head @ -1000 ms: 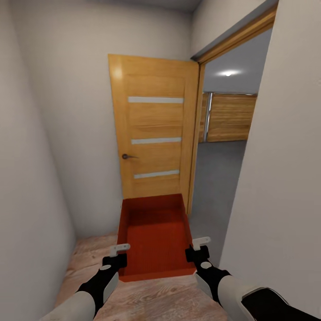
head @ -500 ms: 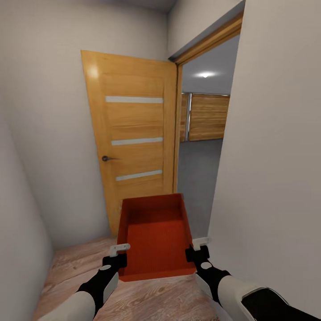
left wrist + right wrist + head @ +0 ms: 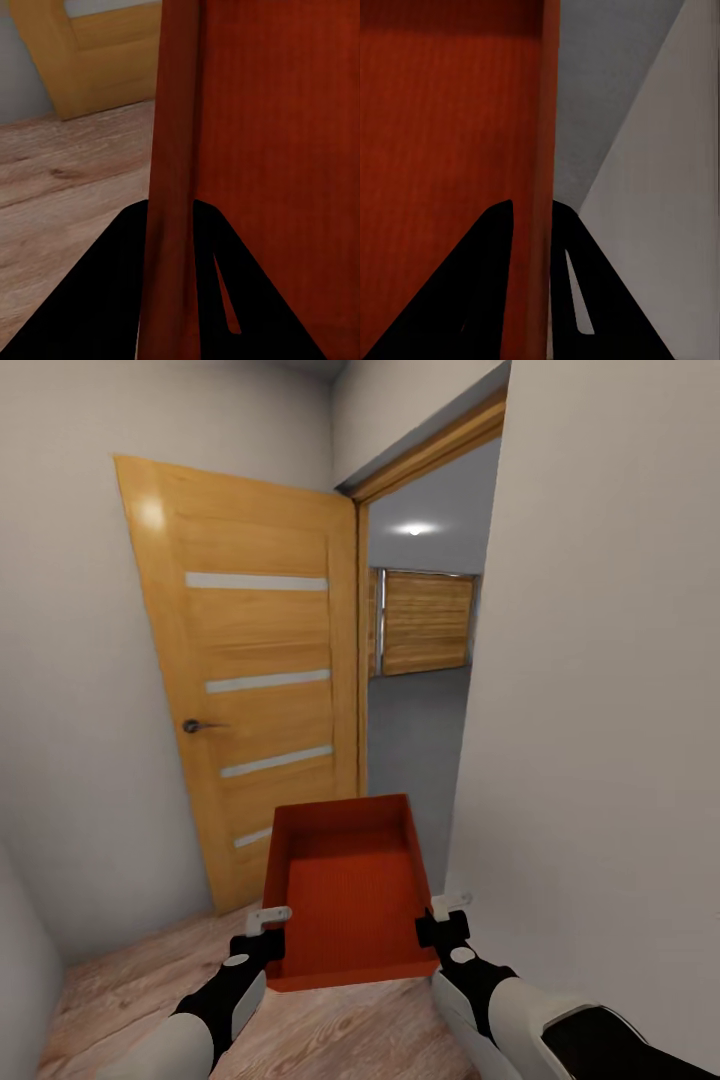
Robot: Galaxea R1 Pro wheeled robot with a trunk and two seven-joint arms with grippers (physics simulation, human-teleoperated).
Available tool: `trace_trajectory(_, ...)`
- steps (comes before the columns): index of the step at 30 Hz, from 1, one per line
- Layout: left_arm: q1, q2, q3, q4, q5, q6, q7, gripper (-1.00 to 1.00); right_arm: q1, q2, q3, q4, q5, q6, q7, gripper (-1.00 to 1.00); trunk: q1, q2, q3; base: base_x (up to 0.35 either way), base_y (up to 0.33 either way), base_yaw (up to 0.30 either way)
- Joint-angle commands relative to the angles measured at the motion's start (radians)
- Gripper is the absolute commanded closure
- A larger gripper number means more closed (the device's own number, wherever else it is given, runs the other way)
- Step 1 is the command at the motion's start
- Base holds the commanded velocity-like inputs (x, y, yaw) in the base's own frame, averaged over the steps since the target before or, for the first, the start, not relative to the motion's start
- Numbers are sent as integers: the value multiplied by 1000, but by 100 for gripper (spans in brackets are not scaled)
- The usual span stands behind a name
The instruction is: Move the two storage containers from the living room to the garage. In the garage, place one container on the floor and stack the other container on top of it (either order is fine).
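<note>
Light wood-plank flooring (image 3: 330, 1035) covers the near ground; beyond the doorway at right, dark grey concrete floor (image 3: 415, 730) runs far back, nothing resting on either

Home hallway, wood-plank flooring (image 3: 120, 990), open wooden door (image 3: 250, 690), garage (image 3: 415, 700) beyond, slatted door (image 3: 428, 622)

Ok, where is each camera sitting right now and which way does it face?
Head view: on the head, looking forward and down at the storage container, open door, both grippers.
Left wrist view: along the left gripper, clamping the container's wall.
Right wrist view: along the right gripper, on the opposite wall.
All share the container.
</note>
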Motion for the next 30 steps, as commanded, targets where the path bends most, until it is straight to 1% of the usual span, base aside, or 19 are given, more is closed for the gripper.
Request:
trace_trajectory(1,1,49,1,4,-3,-4,14,100,-3,1,-22,-7,-14,-83,-52,100,1,-2,-2,189,270,-282)
trace_trajectory(6,1,49,1,4,-2,-4,14,100,-3,0,-22,-7,-14,-84,-52,100,1,-2,-2,189,271,-130)
trace_trajectory(22,1,49,1,4,-2,-4,14,100,-3,-1,-21,-7,-13,-83,-51,100,1,-2,-2,190,271,-12)
trace_trajectory(30,1,49,1,4,-2,-4,14,100,-3,-1,-22,-7,-14,-83,-51,100,1,-2,-2,193,271,-208)
